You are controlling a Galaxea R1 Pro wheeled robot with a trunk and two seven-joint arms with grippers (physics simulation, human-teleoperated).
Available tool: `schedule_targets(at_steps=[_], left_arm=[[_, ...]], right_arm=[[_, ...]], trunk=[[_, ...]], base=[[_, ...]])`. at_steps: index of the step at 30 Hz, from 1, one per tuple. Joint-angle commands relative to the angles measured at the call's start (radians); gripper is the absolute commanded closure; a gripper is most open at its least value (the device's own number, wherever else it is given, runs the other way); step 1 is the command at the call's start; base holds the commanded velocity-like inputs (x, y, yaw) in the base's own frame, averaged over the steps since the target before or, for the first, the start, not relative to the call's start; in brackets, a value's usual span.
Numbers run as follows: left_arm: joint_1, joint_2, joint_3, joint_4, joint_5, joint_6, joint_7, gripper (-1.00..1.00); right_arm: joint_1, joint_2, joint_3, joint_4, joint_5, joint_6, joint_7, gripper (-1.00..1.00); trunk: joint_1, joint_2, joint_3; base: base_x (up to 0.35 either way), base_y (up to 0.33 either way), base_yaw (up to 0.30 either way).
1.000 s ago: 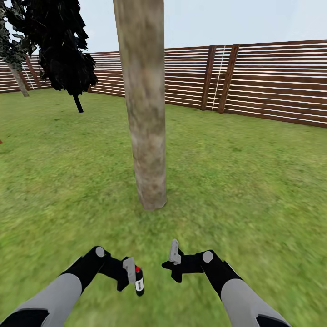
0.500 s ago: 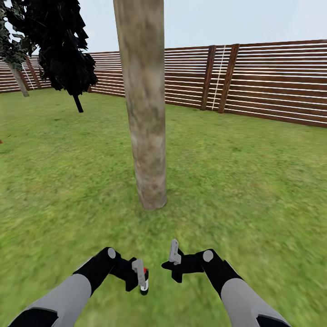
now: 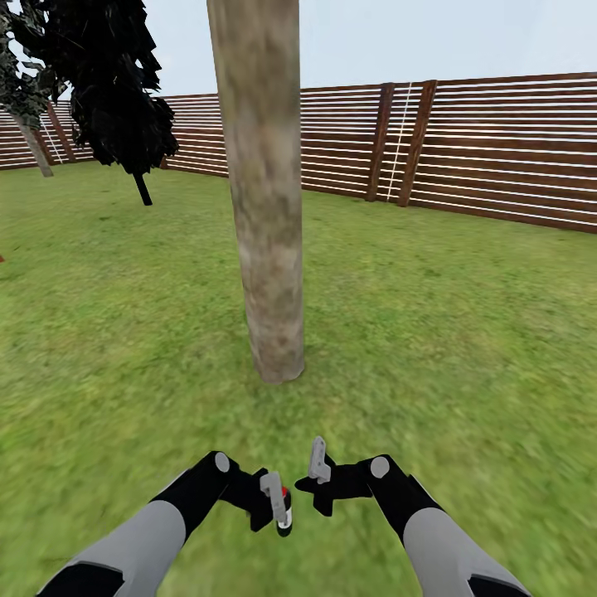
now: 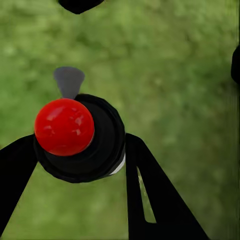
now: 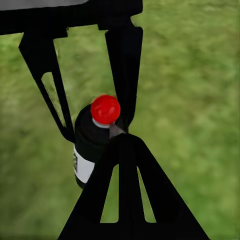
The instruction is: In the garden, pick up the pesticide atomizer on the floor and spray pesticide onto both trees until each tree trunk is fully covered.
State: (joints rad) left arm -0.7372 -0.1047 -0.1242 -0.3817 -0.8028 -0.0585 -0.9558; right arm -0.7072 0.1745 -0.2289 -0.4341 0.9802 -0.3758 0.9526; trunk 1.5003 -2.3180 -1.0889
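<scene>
My left gripper (image 3: 280,507) is shut on the pesticide atomizer (image 3: 285,524), a black bottle with a red cap, held low over the grass. In the left wrist view the atomizer (image 4: 80,137) sits between the two black fingers. My right gripper (image 3: 317,466) is shut and empty, close beside the atomizer (image 5: 92,140). A thick beige-grey tree trunk (image 3: 265,207) stands straight ahead, a short way beyond both grippers. A second pale trunk (image 3: 35,149) leans far off at the left by the fence. The pesticide is out of view.
Grass lawn (image 3: 448,332) spreads all around the trunk. A brown slatted fence (image 3: 497,149) runs along the back and right. A near-black tree (image 3: 116,83) stands at the back left.
My left arm has moved to the right with the atomizer, closing in on the right gripper. The right arm and the view have not moved.
</scene>
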Motion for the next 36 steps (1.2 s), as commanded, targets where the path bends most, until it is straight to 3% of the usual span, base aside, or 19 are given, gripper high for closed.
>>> schedule_targets(at_steps=[1,15,29,31,36], left_arm=[[0.0,-0.003,-0.001,0.0,-0.002,0.0,0.0,1.0],[0.005,-0.016,0.002,-0.043,0.001,0.001,0.0,1.0],[0.007,-0.006,-0.005,-0.039,-0.004,0.0,0.0,1.0],[0.007,0.02,-0.004,-0.037,-0.004,0.0,0.0,1.0],[0.012,0.168,-0.003,-0.032,-0.004,-0.001,-0.001,1.0]], right_arm=[[0.0,0.0,0.0,0.0,0.0,0.0,0.0,1.0],[0.0,0.0,0.0,0.0,0.0,0.0,-0.001,1.0],[0.0,0.0,0.0,-0.002,0.0,0.0,-0.001,1.0],[0.0,0.0,0.0,-0.002,0.001,0.0,-0.001,1.0],[0.0,0.0,0.0,-0.001,0.001,0.0,-0.002,1.0]], trunk=[[0.0,0.0,0.0],[0.0,0.0,0.0],[0.0,0.0,0.0],[0.0,0.0,0.0],[0.0,0.0,0.0]], base=[[0.0,0.0,0.0],[0.0,0.0,0.0],[0.0,0.0,0.0],[0.0,0.0,0.0],[0.0,0.0,0.0]])
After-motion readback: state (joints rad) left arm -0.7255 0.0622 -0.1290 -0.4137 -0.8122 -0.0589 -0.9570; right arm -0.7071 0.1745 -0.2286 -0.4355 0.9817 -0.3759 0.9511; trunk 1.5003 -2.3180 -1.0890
